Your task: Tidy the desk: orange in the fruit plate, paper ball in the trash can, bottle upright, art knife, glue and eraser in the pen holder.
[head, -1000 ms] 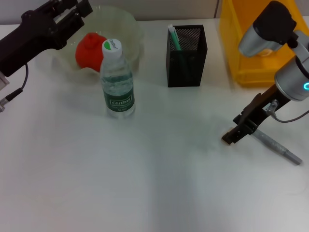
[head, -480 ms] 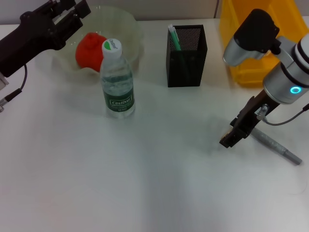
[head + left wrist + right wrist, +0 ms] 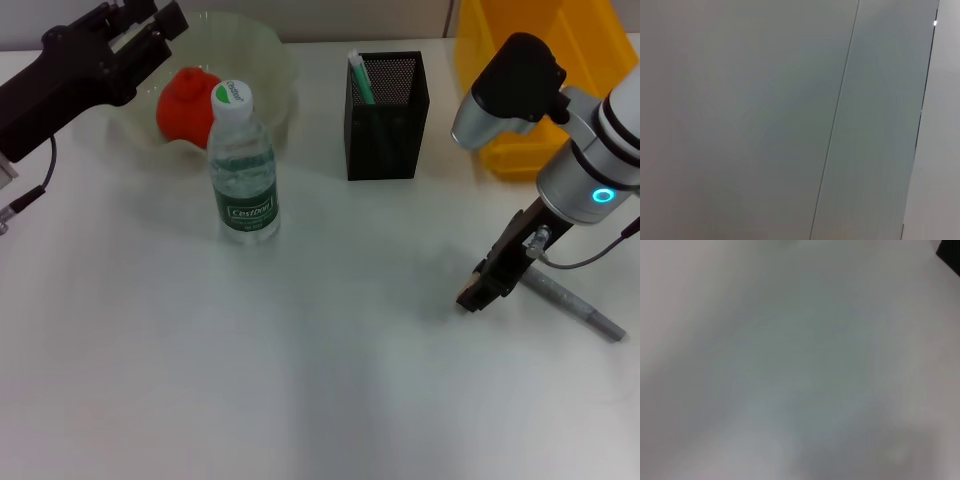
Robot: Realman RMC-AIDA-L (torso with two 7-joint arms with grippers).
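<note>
From my head camera I see the fruit plate [image 3: 262,60] at the far left of the desk [image 3: 300,380] with the orange [image 3: 183,100] lying in it, and the bottle [image 3: 241,165] standing upright just in front of it, cap up. The black mesh pen holder [image 3: 386,115] stands at the far centre with a green-and-white stick upright in its left corner. A yellow bin [image 3: 530,90] sits at the far right. The grey art knife [image 3: 572,303] lies flat on the desk at the right, its long axis running from far-left to near-right. My right gripper [image 3: 478,292] is low at the knife's far-left end; I cannot tell its jaw state. My left gripper [image 3: 150,20] hangs over the plate's left rim, fingers spread.
</note>
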